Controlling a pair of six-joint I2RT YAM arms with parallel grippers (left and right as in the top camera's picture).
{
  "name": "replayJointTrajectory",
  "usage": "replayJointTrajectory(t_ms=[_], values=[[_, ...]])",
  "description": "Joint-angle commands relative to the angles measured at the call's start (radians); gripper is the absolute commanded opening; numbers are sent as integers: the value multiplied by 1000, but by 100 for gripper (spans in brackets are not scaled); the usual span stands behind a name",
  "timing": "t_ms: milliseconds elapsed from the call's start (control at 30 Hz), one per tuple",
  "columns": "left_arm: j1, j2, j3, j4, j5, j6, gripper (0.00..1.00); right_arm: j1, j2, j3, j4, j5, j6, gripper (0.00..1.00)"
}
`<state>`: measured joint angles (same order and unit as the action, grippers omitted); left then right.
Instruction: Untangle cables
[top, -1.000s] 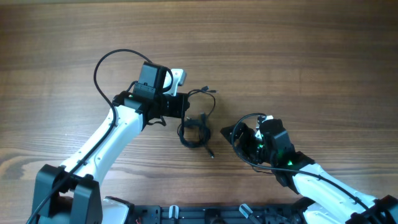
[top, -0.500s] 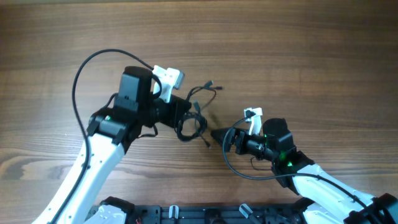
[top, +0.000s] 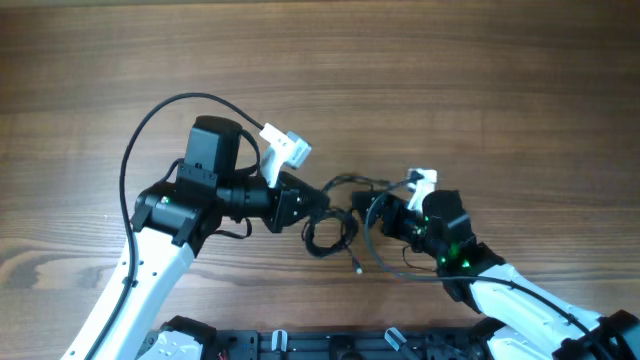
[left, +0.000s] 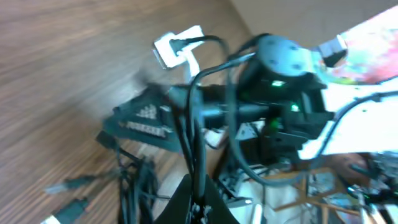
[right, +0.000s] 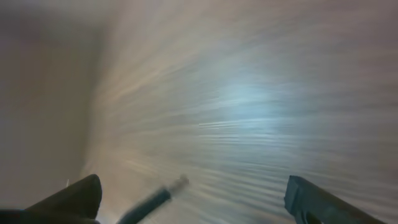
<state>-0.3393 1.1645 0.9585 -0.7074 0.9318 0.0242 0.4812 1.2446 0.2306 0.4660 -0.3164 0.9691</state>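
While left gripper (top: 302, 203) pinches cables (top: 330, 236) (2 plugs (left: 67, 184), seemingly), right gripper (top: 374, 213) gapes.

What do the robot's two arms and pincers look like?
The left arm and right arm have white links, black wrist sections, a white camera mount and a looping black cable. Green lights glow on the right one. The left pincer and right pincer are black.

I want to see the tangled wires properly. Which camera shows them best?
The overhead view: it shows the whole bundle of cables at once, and sharply. The left wrist view shows only a few blurry strands up close; the right wrist view shows just one blurred end.
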Motion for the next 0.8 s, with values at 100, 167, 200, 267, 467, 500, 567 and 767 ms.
replayJointTrajectory(t_ms=[100,167,200,267,467,500,567,767], values=[[0,-28,4,-14,103,29,4,-5,8,-3,-64,252,100,100],[1,-27,4,-15,70,28,4,-5,8,-3,-66,249,99,100],[2,-27,4,-16,59,28,4,-5,8,-3,-71,250,100,100],[2,-27,4,-16,59,28,4,-10,8,-3,-99,266,104,100],[5,-27,4,-11,26,28,4,-53,8,-3,-185,229,157,100],[6,-27,4,-8,-9,23,4,-54,8,-3,-183,184,136,100],[6,-25,4,0,-65,-30,4,-53,8,-3,-156,92,58,100],[7,-24,4,76,-377,-449,4,-53,5,-3,-5,-217,-49,100]])
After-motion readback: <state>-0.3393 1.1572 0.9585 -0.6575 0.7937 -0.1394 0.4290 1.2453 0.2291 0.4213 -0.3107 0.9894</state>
